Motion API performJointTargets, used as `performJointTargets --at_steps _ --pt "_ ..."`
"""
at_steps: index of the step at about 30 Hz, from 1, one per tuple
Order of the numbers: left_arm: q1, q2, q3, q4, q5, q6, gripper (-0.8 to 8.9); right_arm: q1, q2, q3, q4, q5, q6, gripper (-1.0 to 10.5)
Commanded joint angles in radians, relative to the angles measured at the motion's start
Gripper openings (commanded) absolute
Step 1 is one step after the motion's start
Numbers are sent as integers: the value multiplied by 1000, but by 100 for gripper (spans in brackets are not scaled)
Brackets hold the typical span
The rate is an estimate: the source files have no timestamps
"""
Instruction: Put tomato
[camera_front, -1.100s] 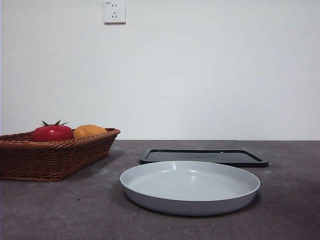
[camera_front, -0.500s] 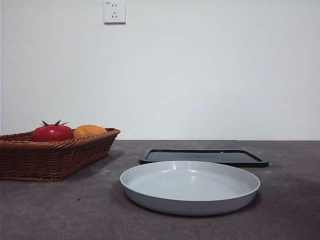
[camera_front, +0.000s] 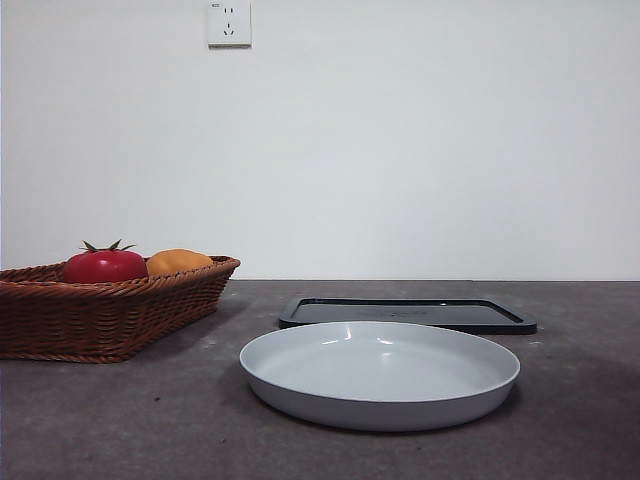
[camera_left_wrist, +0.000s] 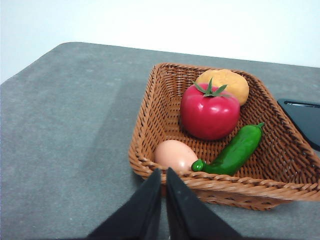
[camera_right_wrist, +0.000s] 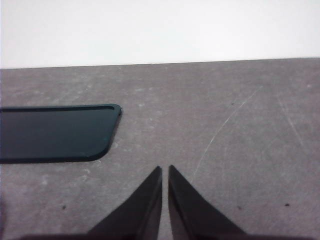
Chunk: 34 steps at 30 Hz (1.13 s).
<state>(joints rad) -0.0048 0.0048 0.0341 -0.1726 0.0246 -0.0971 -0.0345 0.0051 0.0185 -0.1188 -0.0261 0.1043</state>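
Tomato (camera_left_wrist: 209, 112) sat in a wicker basket (camera_left_wrist: 150, 105) (beside an orange fruit (camera_left_wrist: 227, 82)); left gripper (camera_left_wrist: 163, 175) and right gripper (camera_right_wrist: 165, 172) were closed, empty.

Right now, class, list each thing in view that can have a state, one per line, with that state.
tomato: upright in the basket, stem up, not gripped
basket: holds tomato, orange fruit, egg, green pepper
white plate: empty, flat on table
black tray: empty, flat behind the plate
left end effector: shut, before the basket's rim, holding nothing
right end effector: shut, over bare table, holding nothing
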Motion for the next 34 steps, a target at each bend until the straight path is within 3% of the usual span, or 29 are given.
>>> performJointTargets --at_steps 1,9,16,22,26,34 --pt "0 0 41 18 -3 -70 15 2 -1 46 2 -1 82 12" --pt "-3 38 209 4 37 -212 16 4 61 222 -43 -13 200 11" --pt "-3 182 402 -151 156 -230 16 27 223 440 -192 -173 195 12" --pt "-3 332 583 -183 248 -260 16 58 379 602 -246 -317 194 11" --pt "-3 451 710 -209 354 -260 16 84 492 718 -301 -369 170 12" --pt "-16 681 934 -357 569 -233 16 174 697 954 -520 -393 16 12"
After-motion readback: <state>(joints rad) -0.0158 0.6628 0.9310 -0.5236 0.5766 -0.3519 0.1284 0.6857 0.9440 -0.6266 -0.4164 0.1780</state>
